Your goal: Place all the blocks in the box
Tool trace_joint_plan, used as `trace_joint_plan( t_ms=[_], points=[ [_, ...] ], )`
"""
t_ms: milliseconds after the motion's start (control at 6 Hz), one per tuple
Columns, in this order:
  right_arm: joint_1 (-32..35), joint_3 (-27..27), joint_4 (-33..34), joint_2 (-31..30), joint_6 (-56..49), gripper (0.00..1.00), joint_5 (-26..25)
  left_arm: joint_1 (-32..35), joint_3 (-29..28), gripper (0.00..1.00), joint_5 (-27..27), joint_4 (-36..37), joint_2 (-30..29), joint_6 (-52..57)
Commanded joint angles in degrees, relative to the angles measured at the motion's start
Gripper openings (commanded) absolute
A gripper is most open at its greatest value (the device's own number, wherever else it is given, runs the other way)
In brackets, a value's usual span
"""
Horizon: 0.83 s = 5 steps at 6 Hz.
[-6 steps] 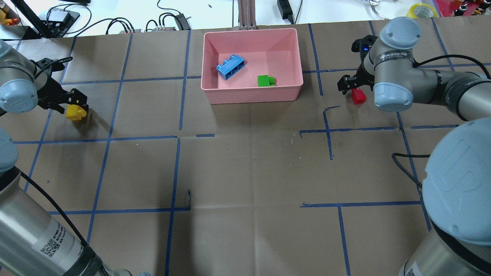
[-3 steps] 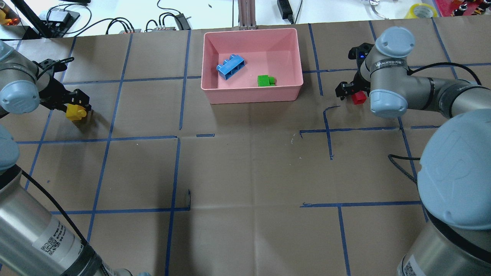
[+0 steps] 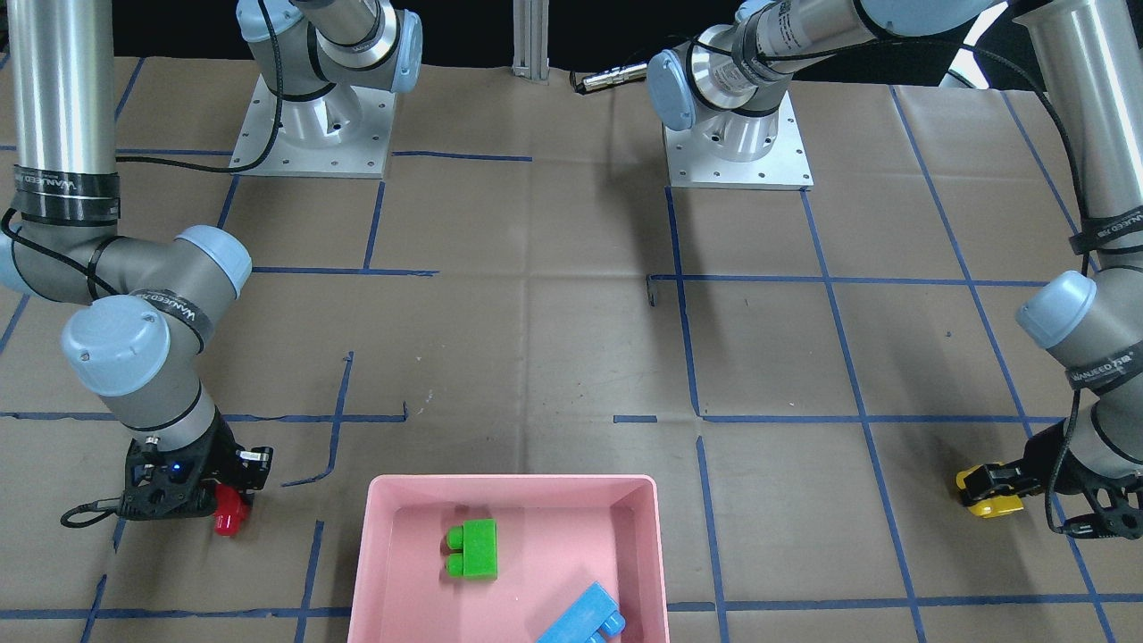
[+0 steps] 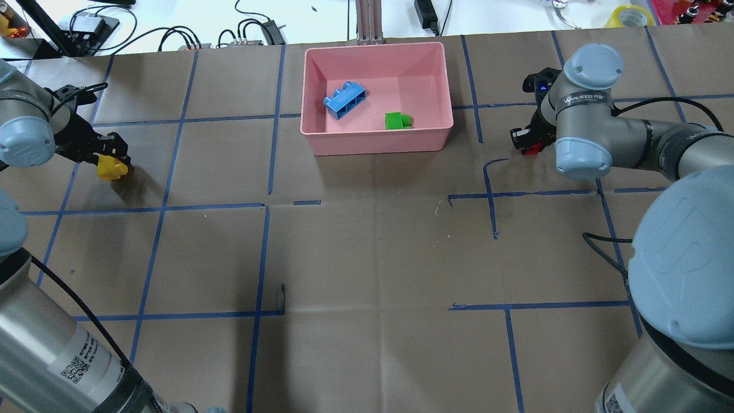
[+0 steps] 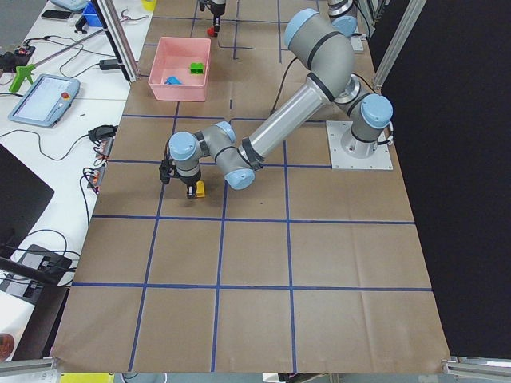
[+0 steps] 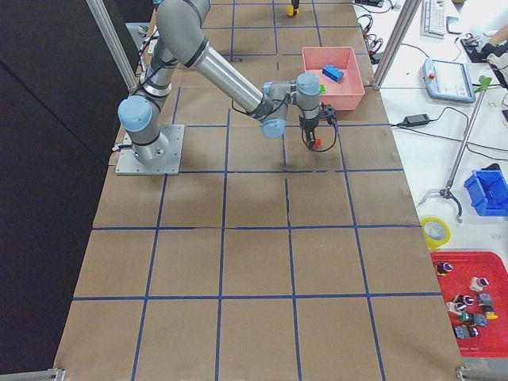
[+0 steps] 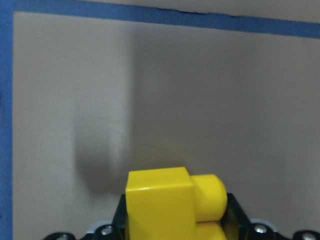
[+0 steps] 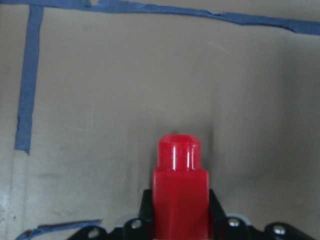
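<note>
The pink box (image 4: 378, 143) stands at the table's far middle with the blue block (image 4: 345, 100) and the green block (image 4: 397, 121) lying inside. My left gripper (image 4: 108, 159) is shut on the yellow block (image 4: 110, 168), far left of the box; the left wrist view shows the yellow block (image 7: 160, 200) between the fingers, with its shadow on the paper. My right gripper (image 4: 528, 143) is shut on the red block (image 4: 532, 150), right of the box, mostly hidden under the wrist. The red block (image 8: 179, 192) sits upright between the fingers.
Brown paper with blue tape lines covers the table (image 4: 373, 258). Cables and electronics (image 4: 241, 34) lie beyond the far edge behind the box. The two arm bases (image 3: 737, 134) stand on the robot's side of the table.
My right gripper has moved down and closed on the red block, which now shows less. My left gripper has closed on the yellow block.
</note>
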<state>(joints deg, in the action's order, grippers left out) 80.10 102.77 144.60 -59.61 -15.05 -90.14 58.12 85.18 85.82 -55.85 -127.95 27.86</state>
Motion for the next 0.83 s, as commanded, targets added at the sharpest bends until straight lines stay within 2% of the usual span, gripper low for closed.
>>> trace_joint_plan(
  t_ms=[0, 167, 333, 500, 667],
  points=[
    [-0.21, -0.72, -0.37, -0.67, -1.56, 0.01, 0.14, 0.42, -4.46, 0.04, 0.32, -6.5, 2.34, 0.0],
    [-0.04, -1.86, -1.85, -4.07, -1.04, 0.01, 2.23, 1.64, -11.19, 0.02, 0.32, -15.17, 2.88, -0.52],
    [0.31, -2.74, -10.57, -8.98, 0.27, 0.01, 3.56, 4.87, -19.61, 0.01, 0.23, -23.35, 2.36, -2.44],
    [0.67, -4.84, -17.18, -13.03, 4.37, 0.02, 4.35, 10.91, -25.79, 0.02, -0.12, -29.43, 2.1, -8.46],
    [2.06, -8.78, -24.38, -13.94, 8.15, 0.02, 9.93, 17.67, -28.55, 0.02, -0.64, -30.71, 1.92, -19.14]
  ],
)
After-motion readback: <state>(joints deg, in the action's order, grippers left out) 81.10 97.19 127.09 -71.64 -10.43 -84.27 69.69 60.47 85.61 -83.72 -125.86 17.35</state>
